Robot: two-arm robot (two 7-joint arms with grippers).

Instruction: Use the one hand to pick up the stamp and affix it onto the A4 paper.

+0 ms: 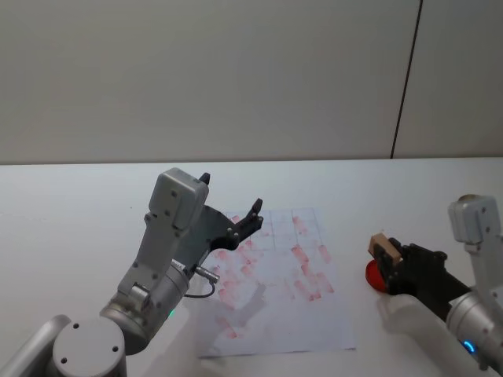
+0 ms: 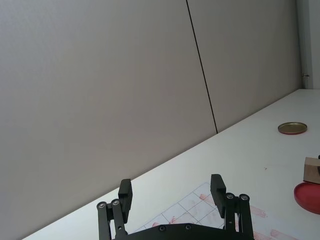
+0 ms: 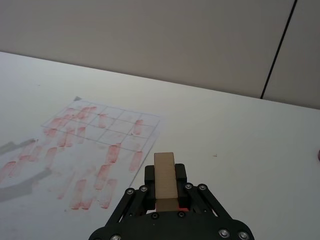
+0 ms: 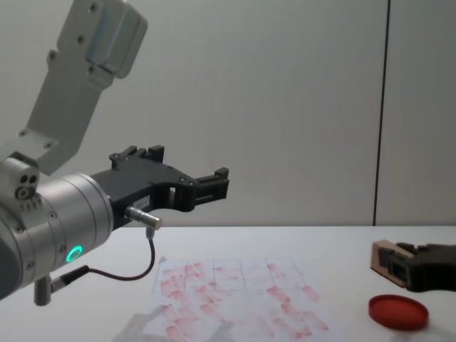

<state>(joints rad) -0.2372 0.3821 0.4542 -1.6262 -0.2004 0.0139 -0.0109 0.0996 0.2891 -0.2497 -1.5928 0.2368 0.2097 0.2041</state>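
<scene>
Gripping the stamp (image 1: 384, 250) between closed fingers, the right gripper (image 1: 391, 257) is holding it above the red ink pad (image 4: 398, 311), right of the paper (image 1: 277, 292), likely freshly inked. The left gripper (image 1: 236, 222) is hovering open and empty over the paper's left side.

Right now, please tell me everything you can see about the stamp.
The stamp is a small rectangular block that looks like plain light-tan wood, with flat unmarked faces where they show. The right claw is shut on it, its black fingers pressing two opposite sides, with one end of the block sticking out past them. It is held in the air beside the red ink pad, to the right of the A4 paper, and touches neither.
</scene>
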